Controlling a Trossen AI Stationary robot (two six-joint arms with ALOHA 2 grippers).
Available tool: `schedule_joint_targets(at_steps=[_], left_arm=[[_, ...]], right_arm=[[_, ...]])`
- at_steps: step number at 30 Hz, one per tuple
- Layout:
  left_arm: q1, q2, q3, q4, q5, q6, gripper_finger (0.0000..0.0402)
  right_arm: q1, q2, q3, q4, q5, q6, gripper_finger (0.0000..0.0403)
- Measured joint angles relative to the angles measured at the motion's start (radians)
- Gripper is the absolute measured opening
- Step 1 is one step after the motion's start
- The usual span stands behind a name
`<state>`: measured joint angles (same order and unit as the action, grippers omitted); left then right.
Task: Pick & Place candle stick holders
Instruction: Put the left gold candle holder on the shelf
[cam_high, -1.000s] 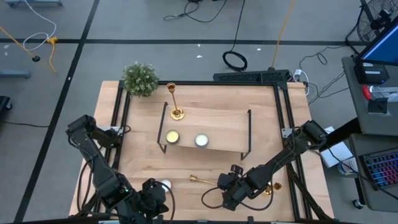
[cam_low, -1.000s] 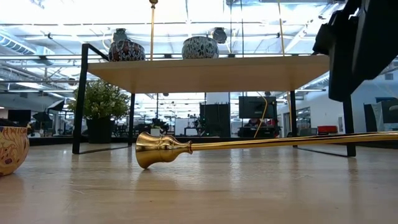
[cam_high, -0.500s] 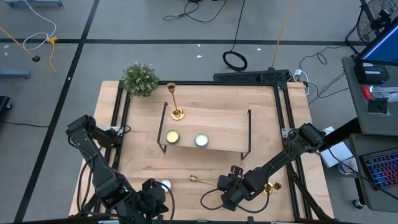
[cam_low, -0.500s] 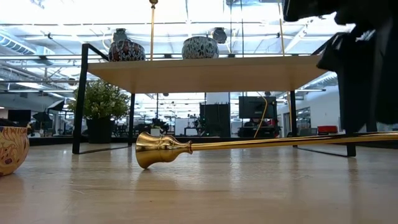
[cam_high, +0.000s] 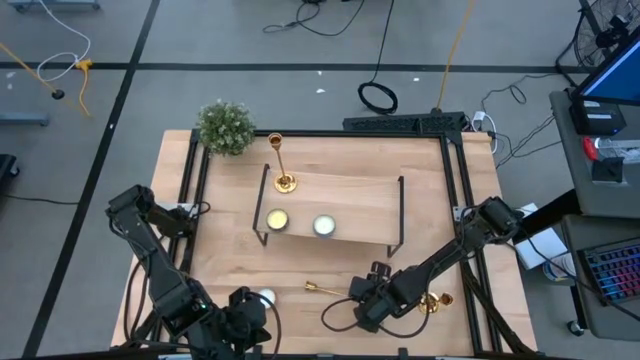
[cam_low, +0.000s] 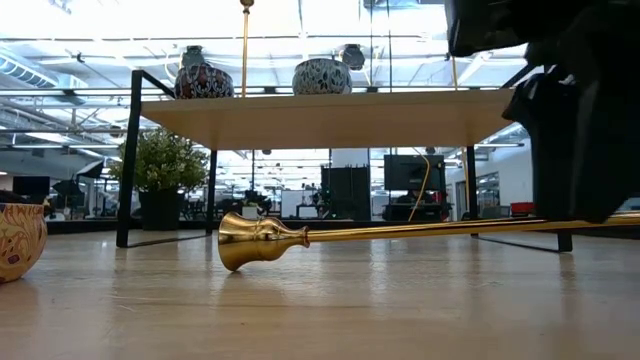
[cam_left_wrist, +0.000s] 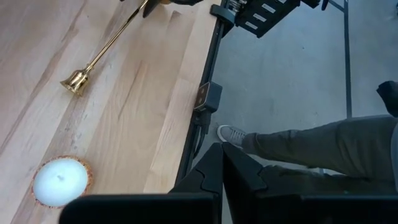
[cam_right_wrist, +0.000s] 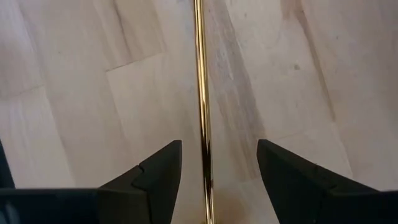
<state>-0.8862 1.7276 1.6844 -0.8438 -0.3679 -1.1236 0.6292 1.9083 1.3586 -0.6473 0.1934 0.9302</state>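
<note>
A shiny gold metal candlestick with a long thin stem (cam_high: 335, 291) lies on its side on the pale wooden bench (cam_high: 430, 200), near the front edge, its small cup end (cam_low: 248, 240) pointing toward the left arm's side and its stem running under the right arm's pincer (cam_right_wrist: 209, 163). That pincer hangs just above the stem with its two dark fingers (cam_right_wrist: 153, 171) spread apart, one on each side of the thin gold rod and not closed on it. A second gold candlestick (cam_high: 281, 164) stands upright at the left end of the low wooden shelf with a black wire frame (cam_high: 370, 205), which sits in the middle of the bench. A third gold piece (cam_high: 431, 303) shows at the bench's right front edge, partly hidden by the right arm. The left arm's pincer (cam_left_wrist: 222, 163) waits at the front left corner with its fingers pressed together on nothing, close to a small round white tealight candle (cam_left_wrist: 60, 180). Two more tealights, one yellowish (cam_high: 276, 220) and one white (cam_high: 323, 226), sit on the shelf, and a small bushy green potted plant (cam_high: 225, 126) stands at the far left corner.
</note>
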Motion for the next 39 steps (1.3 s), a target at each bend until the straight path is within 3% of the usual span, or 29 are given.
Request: schedule_joint_targets(at_steps=[17, 23, 31, 39], left_arm=[[0.000, 0.000, 0.000, -0.006, 0.001, 0.020, 0.0014], [0.000, 0.000, 0.000, -0.007, 0.001, 0.022, 0.0008], [0.000, 0.000, 0.000, -0.008, 0.001, 0.015, 0.0011], [0.000, 0.000, 0.000, -0.008, 0.000, 0.015, 0.0015]], right_arm=[[-0.016, 0.000, -0.041, 0.006, -0.067, 0.052, 0.0201], [-0.019, 0.000, -0.041, 0.021, -0.069, 0.053, 0.0147], [-0.021, 0.000, -0.041, 0.055, -0.118, 0.048, 0.0023], [-0.019, 0.000, -0.041, 0.145, -0.121, 0.096, 0.0023]])
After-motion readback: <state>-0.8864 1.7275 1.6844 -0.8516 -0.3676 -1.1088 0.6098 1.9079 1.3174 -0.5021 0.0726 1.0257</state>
